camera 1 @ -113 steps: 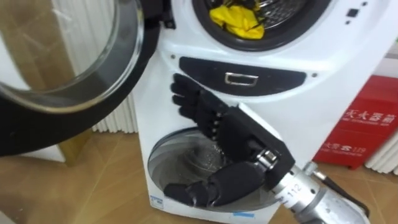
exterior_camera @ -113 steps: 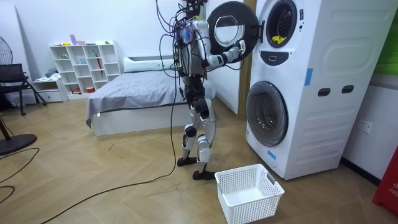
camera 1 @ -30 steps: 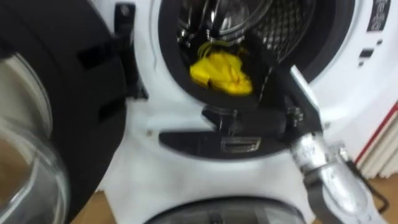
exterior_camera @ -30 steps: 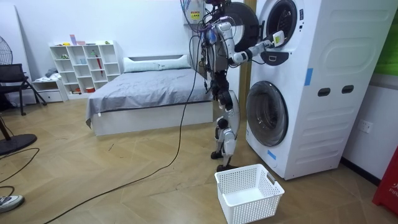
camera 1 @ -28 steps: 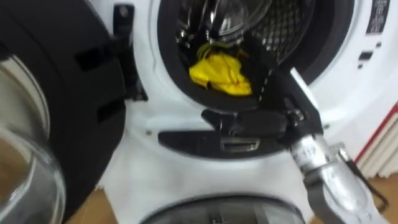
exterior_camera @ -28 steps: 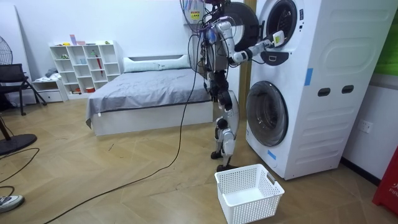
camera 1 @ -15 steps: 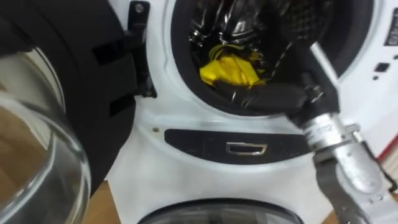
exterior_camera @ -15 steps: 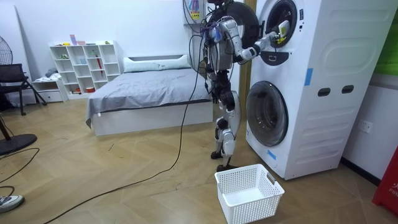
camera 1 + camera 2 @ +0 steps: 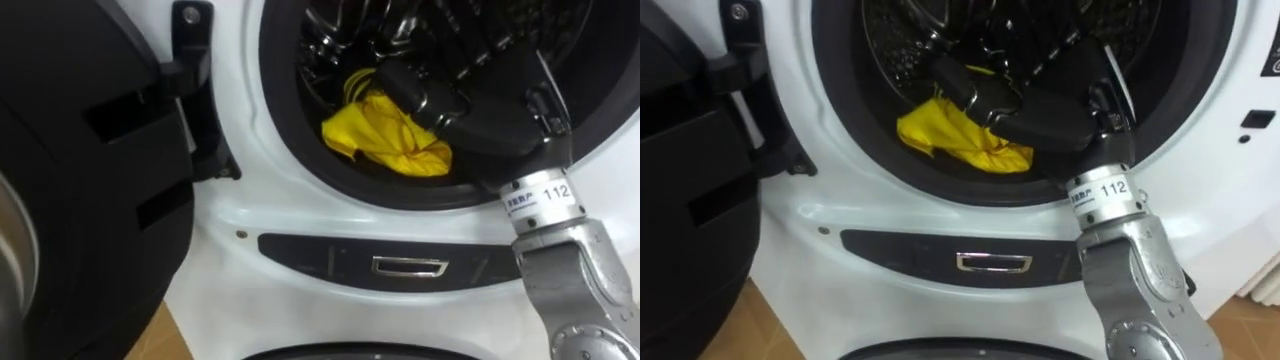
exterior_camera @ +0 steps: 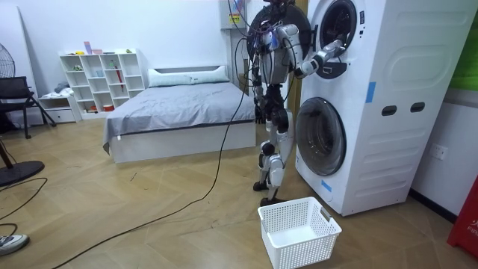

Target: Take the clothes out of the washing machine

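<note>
A crumpled yellow cloth (image 9: 390, 140) lies at the front lip of the upper washing machine's drum (image 9: 330, 40). My right hand (image 9: 450, 105) reaches in through the round opening from the lower right. Its dark fingers (image 9: 398, 84) stretch over the top of the cloth and touch it without closing round it. The right eye view has the same cloth (image 9: 955, 135) under the same hand (image 9: 1035, 115). In the room view I stand right before the stacked machines (image 10: 351, 97), my right arm raised into the upper drum.
The upper machine's door (image 9: 80, 190) stands swung open at my left on its hinge (image 9: 200, 110). A dark control panel (image 9: 400, 265) runs under the opening. A white laundry basket (image 10: 299, 232) sits on the wooden floor by my feet, a bed (image 10: 179, 112) behind me.
My right hand has pushed deeper into the drum, and its fingers now lie on top of the yellow cloth. My view has closed in on the opening.
</note>
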You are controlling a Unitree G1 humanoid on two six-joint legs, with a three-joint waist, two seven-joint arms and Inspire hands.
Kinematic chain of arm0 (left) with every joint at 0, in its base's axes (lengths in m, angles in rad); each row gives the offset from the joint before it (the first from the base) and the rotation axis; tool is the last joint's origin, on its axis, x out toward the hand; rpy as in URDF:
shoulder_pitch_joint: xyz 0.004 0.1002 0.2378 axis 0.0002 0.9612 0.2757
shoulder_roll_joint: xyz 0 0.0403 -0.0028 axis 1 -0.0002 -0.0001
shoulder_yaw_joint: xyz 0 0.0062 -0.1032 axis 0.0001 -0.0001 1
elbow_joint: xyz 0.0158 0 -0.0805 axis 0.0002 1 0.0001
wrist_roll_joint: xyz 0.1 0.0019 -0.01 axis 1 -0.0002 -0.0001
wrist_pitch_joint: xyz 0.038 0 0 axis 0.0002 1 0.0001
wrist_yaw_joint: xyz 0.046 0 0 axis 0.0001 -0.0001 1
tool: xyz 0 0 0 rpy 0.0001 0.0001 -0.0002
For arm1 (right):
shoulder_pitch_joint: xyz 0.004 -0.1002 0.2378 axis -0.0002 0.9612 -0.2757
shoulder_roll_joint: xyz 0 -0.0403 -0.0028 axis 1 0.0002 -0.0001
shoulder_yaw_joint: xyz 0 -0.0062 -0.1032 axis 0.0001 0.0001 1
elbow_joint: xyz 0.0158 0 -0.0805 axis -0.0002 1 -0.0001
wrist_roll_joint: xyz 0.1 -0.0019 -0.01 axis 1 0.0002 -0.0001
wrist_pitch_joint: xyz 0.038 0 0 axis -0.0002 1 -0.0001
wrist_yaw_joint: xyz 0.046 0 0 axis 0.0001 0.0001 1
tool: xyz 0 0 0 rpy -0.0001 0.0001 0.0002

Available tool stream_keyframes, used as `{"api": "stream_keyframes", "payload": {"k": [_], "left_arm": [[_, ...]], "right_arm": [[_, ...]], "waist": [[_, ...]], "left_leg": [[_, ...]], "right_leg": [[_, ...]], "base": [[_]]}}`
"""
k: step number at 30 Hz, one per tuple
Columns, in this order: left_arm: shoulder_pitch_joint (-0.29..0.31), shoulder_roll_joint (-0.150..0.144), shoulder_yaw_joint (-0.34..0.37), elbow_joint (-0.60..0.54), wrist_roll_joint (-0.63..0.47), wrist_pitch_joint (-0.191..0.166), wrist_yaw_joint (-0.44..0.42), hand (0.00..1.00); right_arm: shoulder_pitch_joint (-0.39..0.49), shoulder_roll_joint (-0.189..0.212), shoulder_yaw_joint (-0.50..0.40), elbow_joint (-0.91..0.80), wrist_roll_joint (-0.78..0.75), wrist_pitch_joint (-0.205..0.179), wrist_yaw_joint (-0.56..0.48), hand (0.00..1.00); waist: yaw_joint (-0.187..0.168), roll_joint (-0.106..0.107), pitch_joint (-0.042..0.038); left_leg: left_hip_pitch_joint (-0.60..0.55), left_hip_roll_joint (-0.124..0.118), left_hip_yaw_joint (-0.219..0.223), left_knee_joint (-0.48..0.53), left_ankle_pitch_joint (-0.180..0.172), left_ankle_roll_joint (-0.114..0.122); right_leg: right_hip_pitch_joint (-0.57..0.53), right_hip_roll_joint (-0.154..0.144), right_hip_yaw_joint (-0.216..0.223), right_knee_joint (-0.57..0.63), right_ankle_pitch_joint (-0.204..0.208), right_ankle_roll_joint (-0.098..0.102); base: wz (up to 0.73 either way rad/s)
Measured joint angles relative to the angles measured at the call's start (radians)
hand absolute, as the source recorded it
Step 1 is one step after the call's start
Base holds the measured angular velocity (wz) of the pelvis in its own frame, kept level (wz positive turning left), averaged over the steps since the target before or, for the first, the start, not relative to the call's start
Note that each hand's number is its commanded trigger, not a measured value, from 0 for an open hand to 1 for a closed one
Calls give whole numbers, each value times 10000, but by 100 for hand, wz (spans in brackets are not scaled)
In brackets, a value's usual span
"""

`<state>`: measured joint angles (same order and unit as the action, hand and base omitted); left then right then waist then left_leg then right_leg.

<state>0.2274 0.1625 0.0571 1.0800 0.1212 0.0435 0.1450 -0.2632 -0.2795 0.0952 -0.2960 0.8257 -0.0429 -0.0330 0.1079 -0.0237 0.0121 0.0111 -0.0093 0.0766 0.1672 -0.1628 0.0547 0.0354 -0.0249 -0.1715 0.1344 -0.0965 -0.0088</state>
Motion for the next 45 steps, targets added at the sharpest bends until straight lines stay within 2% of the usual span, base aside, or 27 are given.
{"api": "stream_keyframes", "payload": {"k": [3,8,11,13,14,15,17,19,24,27,30,32,34,35,37,39,41,42,43,44,45], "left_arm": [[1,1,-1,-1,19,8,4,0],[12,0,40,-8,455,219,-106,0],[-9,22,30,-5,361,318,-199,0],[-74,49,42,-9,399,364,-195,0],[-92,51,62,-9,406,370,-192,0],[-106,64,119,-3,407,375,-187,0],[-139,100,191,2,406,392,-186,0],[-151,136,191,6,408,414,-188,0],[25,178,535,1,429,442,-290,0],[105,237,684,-3,428,443,-489,0],[98,281,695,-32,426,441,-581,0],[87,309,695,-52,426,442,-668,0],[44,316,742,-102,428,448,-780,0],[27,325,784,-107,428,456,-837,0],[-58,406,898,-75,443,537,-1015,0],[-40,475,901,-66,441,614,-1069,0],[-32,551,988,-30,430,616,-1058,0],[-130,613,1086,0,433,636,-1046,0],[-163,662,1190,8,433,698,-1040,0],[-169,684,1232,10,433,730,-1040,0],[-174,727,1289,33,426,792,-1041,0]], "right_arm": [[-1,-7,-12,2,-123,1,-53,0],[0,-52,-16,7,-1648,23,92,0],[1,-357,4,345,-2222,96,462,0],[0,-643,33,671,-2674,115,787,0],[0,-706,35,770,-2802,116,859,0],[0,-776,31,957,-3046,160,1005,0],[2,-793,26,992,-3293,316,1124,0],[1,-853,4,1017,-3558,496,1244,0],[2,-894,-100,1052,-3999,600,1555,0],[2,-957,-122,1049,-4140,607,1790,0],[-5,-1277,-139,961,-4185,670,2067,0],[-11,-1574,-147,882,-4386,690,2196,0],[-11,-1997,-284,588,-4789,890,2408,0],[-12,-2056,-346,532,-4943,897,2463,0],[-29,-2407,-423,345,-5985,936,2658,0],[-28,-2771,-423,128,-6809,1150,2929,0],[-28,-3100,-434,-106,-7259,1336,3233,0],[-28,-3293,-434,-325,-7656,1471,3466,24],[-28,-3439,-435,-589,-8046,1586,3756,57],[-29,-3518,-435,-719,-8202,1653,3898,57],[-29,-3701,-435,-833,-8357,1687,4197,85]], "waist": [[0,-33,-22],[11,-137,-106],[8,-229,-159],[72,-377,-184],[73,-431,-186],[82,-514,-135],[77,-640,-153],[75,-776,-111],[63,-781,-110],[57,-724,-73],[49,-707,-71],[47,-741,-94],[45,-792,-130],[48,-804,-138],[20,-899,-181],[-36,-946,-201],[-100,-1037,-188],[-174,-1143,-181],[-198,-1226,-145],[-210,-1294,-150],[-200,-1374,-141]], "left_leg": [[-24,-17,-3,12,-21,11],[-9,-20,-3,27,-21,14],[7,-16,12,0,-20,15],[35,-13,1,-8,-21,15],[61,-12,-3,-10,-20,15],[126,-13,-24,-10,-24,14],[130,-14,-84,4,-75,11],[120,-22,-96,47,-93,10],[161,-30,-92,122,-128,40],[251,-26,-95,119,-130,44],[270,-25,-96,108,-138,53],[256,-26,-101,112,-138,53],[181,-25,-114,127,-143,58],[165,-25,-120,127,-142,58],[137,-20,-119,125,-138,54],[109,-20,-117,112,-138,54],[102,-20,-124,94,-138,55],[93,-21,-125,73,-138,54],[93,-21,-127,56,-136,51],[97,-21,-125,50,-136,50],[109,-20,-123,30,-133,45]], "right_leg": [[-8,-5,-15,18,-6,11],[-43,-14,-8,20,-9,14],[-19,-9,24,28,-9,14],[35,-34,-34,24,-9,15],[58,-42,-39,24,-9,15],[142,-44,-69,11,-12,19],[162,-45,-96,17,-21,27],[167,-51,-115,21,-21,26],[195,-17,-161,22,-21,28],[320,-23,-194,10,-27,37],[324,-68,-233,16,-40,58],[298,-73,-239,15,-41,59],[263,-77,-262,15,-43,59],[240,-76,-264,17,-43,59],[195,-67,-266,25,-43,58],[205,-72,-306,24,-43,59],[208,-76,-343,24,-43,59],[195,-76,-337,21,-50,55],[187,-71,-326,21,-59,46],[186,-73,-331,23,-69,40],[182,-68,-326,22,-74,35]], "base": [[0],[0],[0],[2],[4],[7],[3],[0],[0],[0],[0],[0],[0],[0],[0],[0],[0],[0],[0],[0],[0]]}}
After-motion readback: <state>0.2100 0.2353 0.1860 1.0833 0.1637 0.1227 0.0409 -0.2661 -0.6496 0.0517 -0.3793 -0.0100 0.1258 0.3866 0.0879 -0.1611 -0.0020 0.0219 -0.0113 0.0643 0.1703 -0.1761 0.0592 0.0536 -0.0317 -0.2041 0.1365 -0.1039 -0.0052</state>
